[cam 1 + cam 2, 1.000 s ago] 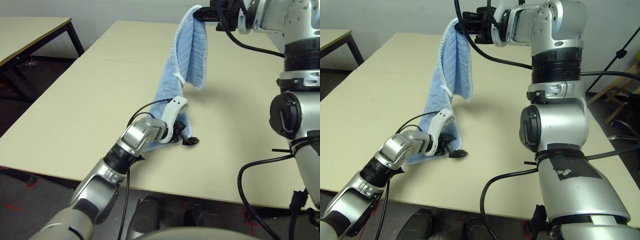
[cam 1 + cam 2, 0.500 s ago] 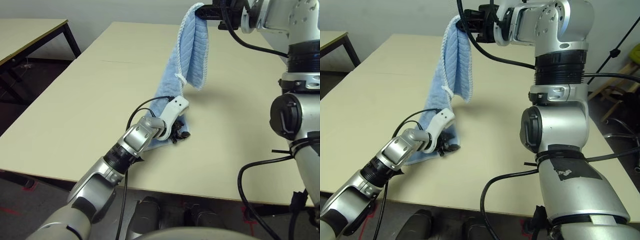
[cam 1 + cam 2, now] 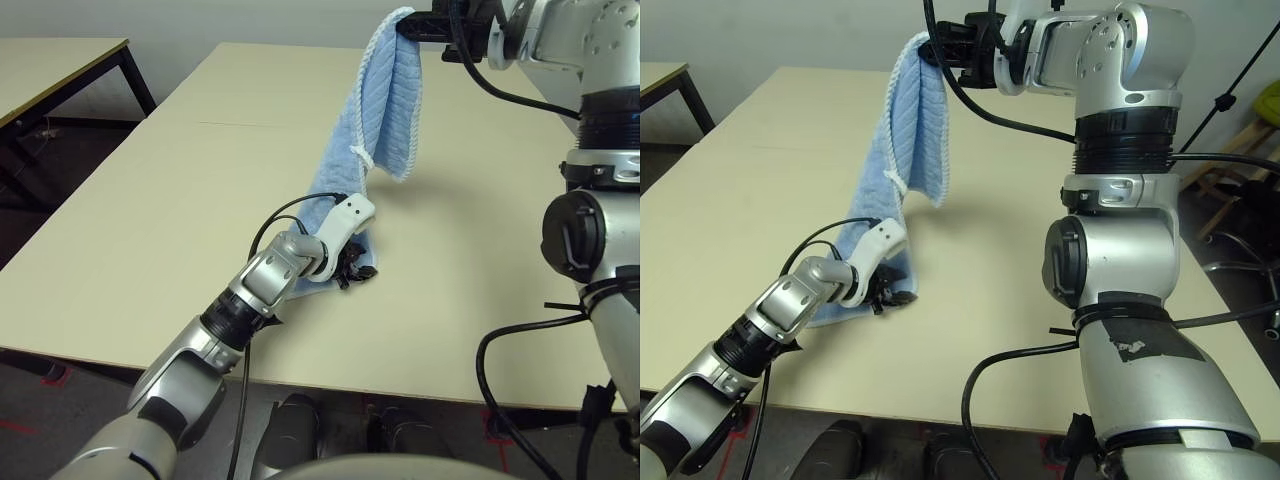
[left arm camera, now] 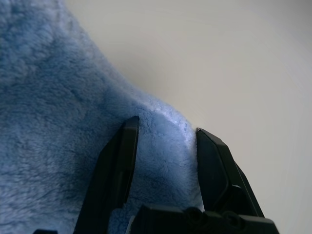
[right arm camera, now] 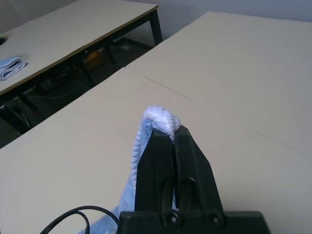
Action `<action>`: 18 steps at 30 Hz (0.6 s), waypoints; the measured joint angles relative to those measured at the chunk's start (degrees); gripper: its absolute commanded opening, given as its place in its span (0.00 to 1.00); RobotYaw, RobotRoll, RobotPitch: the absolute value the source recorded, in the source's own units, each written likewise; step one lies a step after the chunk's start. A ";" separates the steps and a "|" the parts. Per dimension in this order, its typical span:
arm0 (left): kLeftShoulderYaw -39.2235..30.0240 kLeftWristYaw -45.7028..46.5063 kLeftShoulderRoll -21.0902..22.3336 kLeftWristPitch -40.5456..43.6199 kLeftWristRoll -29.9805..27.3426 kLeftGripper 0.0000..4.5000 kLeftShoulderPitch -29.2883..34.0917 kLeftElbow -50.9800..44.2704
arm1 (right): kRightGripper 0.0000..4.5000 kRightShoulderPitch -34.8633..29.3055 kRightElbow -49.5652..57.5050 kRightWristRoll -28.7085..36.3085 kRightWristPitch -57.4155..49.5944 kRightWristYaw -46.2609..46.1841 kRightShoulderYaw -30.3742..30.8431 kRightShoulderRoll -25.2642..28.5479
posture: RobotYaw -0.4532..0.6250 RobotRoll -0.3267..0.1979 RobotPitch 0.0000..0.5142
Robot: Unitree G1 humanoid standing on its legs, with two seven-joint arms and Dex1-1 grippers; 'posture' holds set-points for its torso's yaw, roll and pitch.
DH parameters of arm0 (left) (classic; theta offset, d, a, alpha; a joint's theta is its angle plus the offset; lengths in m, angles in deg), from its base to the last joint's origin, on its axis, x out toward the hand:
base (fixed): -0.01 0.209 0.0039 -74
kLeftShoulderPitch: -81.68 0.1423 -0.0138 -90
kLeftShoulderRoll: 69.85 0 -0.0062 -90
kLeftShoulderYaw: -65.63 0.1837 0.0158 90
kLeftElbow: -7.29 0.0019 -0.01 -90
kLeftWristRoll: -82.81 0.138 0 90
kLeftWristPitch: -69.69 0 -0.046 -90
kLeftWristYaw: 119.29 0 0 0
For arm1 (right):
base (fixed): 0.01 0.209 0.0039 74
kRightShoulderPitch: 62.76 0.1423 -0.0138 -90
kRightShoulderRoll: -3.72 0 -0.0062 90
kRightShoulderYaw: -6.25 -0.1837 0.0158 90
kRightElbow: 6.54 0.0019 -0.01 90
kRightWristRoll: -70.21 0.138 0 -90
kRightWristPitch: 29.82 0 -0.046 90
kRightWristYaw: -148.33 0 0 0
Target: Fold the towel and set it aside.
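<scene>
The light blue towel [image 3: 390,100] hangs in a long fold from its top corner, and its lower end lies on the beige table [image 3: 150,200]. My right gripper [image 3: 412,25] is high over the far side of the table, shut on that top corner, which bulges above its fingertips in the right wrist view as a tuft of towel [image 5: 159,117]. My left gripper [image 3: 352,270] rests low on the table at the towel's lower corner. In the left wrist view its two black fingers [image 4: 124,151] stand apart with towel [image 4: 161,122] between them.
A second table [image 3: 50,70] stands to the left across a gap, with a folded pale cloth [image 5: 10,67] on it. A black cable [image 3: 290,215] loops over my left wrist. A wooden chair [image 3: 1240,190] stands beyond the table's right side.
My left gripper's fingers have partly closed from a wide spread over the towel's lower corner and pulled in a little toward the cloth. The right gripper keeps its hold up high.
</scene>
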 measured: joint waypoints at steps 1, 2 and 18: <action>-0.04 -0.05 -0.02 0.00 0.11 0.54 0.00 0.00 | 0.00 0.00 0.00 0.03 0.00 0.01 0.00 0.00 | 0.57 0.62 0.10; -0.10 -0.10 -0.06 0.01 0.18 0.51 0.00 0.00 | 0.00 0.00 0.01 0.05 0.00 0.02 -0.01 0.00 | 0.57 0.62 0.10; -0.54 -0.80 -0.84 1.56 0.47 0.99 0.13 -0.43 | 0.00 -0.45 0.24 0.82 0.00 0.08 -0.01 0.16 | 0.57 0.62 0.09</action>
